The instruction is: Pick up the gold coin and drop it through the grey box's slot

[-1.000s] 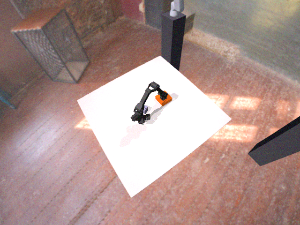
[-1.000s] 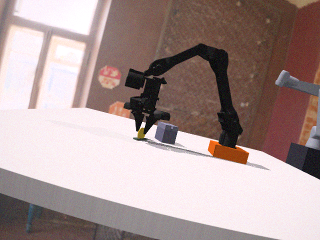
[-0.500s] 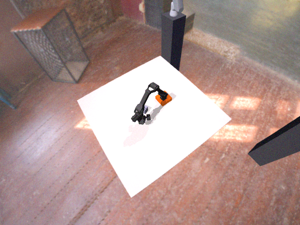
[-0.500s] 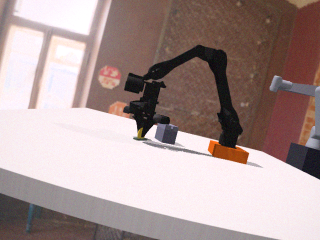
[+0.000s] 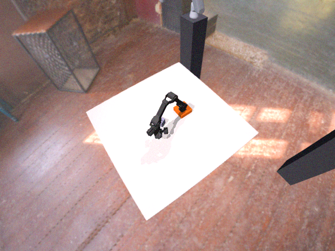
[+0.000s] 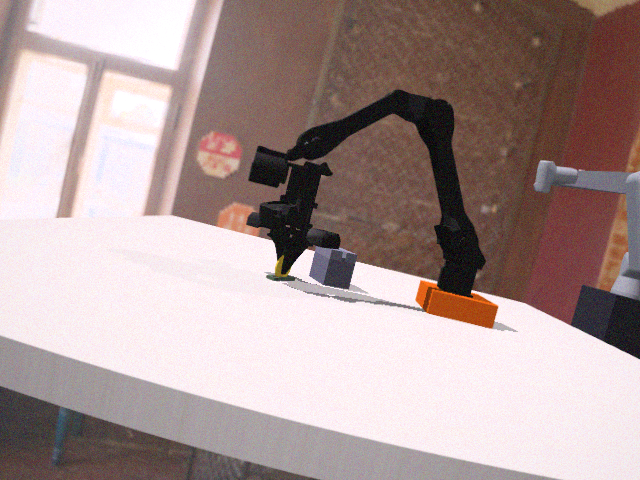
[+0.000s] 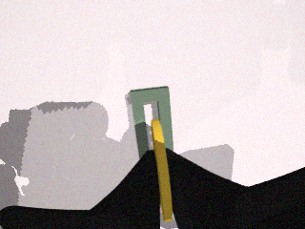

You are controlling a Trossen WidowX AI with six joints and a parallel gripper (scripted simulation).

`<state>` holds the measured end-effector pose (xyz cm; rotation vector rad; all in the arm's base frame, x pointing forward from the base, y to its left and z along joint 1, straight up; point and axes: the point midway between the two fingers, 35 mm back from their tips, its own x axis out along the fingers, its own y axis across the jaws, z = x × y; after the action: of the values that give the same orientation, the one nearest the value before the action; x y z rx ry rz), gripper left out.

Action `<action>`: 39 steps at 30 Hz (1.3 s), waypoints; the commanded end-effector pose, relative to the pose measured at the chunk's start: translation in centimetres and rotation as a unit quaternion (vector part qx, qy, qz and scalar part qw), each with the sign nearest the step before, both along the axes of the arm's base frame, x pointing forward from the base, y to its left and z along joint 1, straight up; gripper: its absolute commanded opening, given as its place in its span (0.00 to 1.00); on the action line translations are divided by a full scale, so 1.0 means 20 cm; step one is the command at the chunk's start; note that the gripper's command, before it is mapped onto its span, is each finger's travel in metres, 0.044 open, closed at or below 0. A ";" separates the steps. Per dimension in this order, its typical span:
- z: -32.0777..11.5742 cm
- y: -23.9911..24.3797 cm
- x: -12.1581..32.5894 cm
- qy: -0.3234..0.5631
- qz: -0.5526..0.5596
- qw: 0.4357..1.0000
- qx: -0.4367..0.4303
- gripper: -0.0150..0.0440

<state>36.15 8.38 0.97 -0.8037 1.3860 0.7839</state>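
A white tabletop (image 5: 189, 162) (image 6: 289, 361) (image 7: 229, 48) is noted on a red-brown plank floor (image 5: 67, 175). At left in the exterior view, the thin round gold coin (image 6: 279, 266) (image 7: 162, 176) is clamped on edge between the fingertips of the black parallel-jaw gripper (image 6: 283, 264) (image 7: 158, 156), at the flat dark-green holder (image 6: 280, 277) (image 7: 163, 102). The lift should be made straight up, grip kept firm, so that tilting is avoided. To the right, the slotted grey box (image 5: 162, 122) (image 6: 332, 269) is found upright.
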 end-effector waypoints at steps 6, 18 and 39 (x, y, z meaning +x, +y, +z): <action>0.11 0.00 0.01 -0.001 0.000 1.000 0.001 0.25; 0.27 0.00 0.01 -0.001 0.000 1.000 0.001 0.25; 0.47 0.00 -0.01 -0.001 0.012 1.000 0.001 0.25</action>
<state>35.84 8.28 9.84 -0.8043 1.3897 0.7863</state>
